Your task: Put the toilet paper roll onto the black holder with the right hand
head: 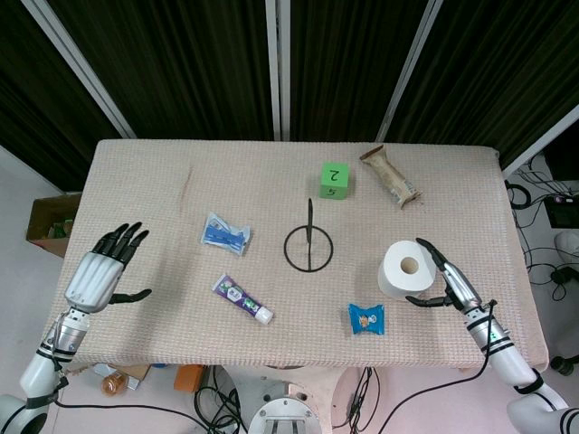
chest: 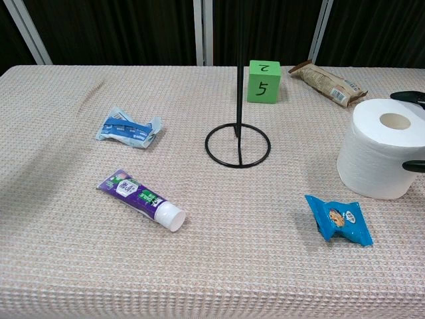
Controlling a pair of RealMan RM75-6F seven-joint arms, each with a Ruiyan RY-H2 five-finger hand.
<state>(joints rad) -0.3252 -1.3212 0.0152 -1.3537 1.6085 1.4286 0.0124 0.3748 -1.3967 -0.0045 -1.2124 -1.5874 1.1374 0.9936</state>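
The white toilet paper roll (head: 410, 268) stands upright on the table's right side, hole facing up. The black holder (head: 308, 246), a ring base with a thin upright rod, stands at mid-table to the roll's left. My right hand (head: 450, 286) is against the roll's right side, fingers spread along its far side and thumb at its near side; the roll is not lifted. In the chest view the roll (chest: 378, 149) fills the right edge, and only dark fingertips (chest: 410, 97) show beside it. My left hand (head: 95, 276) hovers open and empty at the table's left edge.
A green cube (head: 335, 180) sits behind the holder, with a brown snack wrapper (head: 391, 176) to its right. A blue candy packet (head: 366, 318) lies just in front-left of the roll. A toothpaste tube (head: 242, 299) and a blue sachet (head: 225, 233) lie left of the holder.
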